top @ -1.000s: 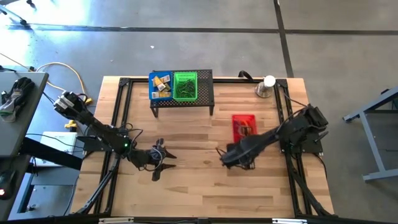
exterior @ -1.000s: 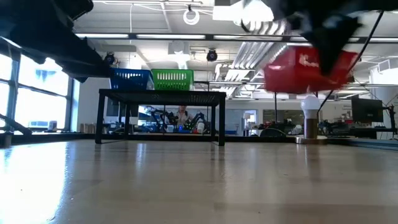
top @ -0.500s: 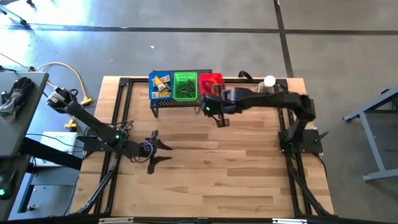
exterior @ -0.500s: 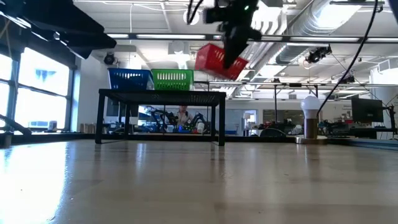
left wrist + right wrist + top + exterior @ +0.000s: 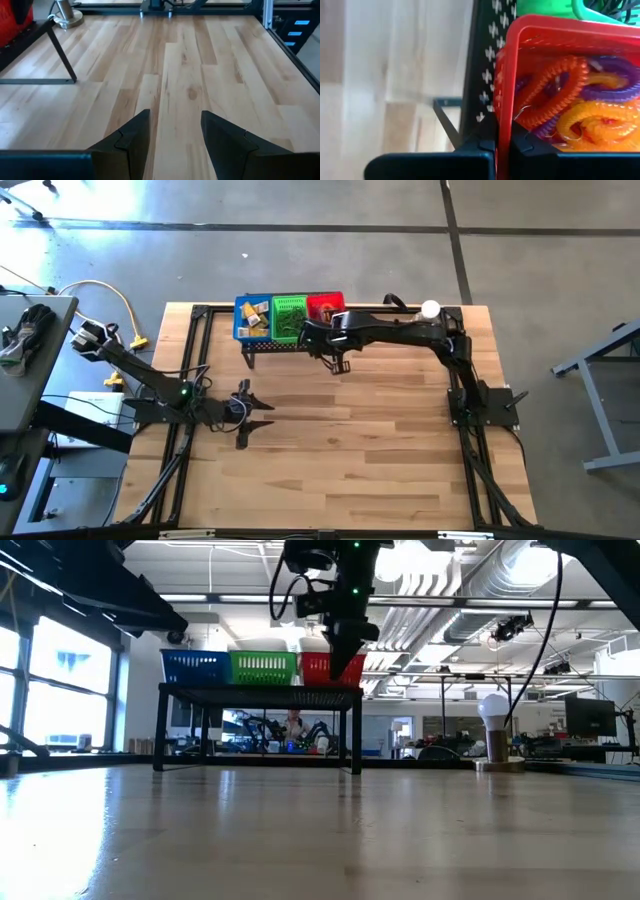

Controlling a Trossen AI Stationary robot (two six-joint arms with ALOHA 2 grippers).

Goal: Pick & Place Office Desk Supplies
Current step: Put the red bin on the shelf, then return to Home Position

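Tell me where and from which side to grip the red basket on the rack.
Grip the red basket by its thin upright rim wall, on the side facing the open table, away from the green basket. The right gripper already pinches that rim there, one finger inside, one outside. The coiled loops fill the middle, and the green basket blocks the other side.
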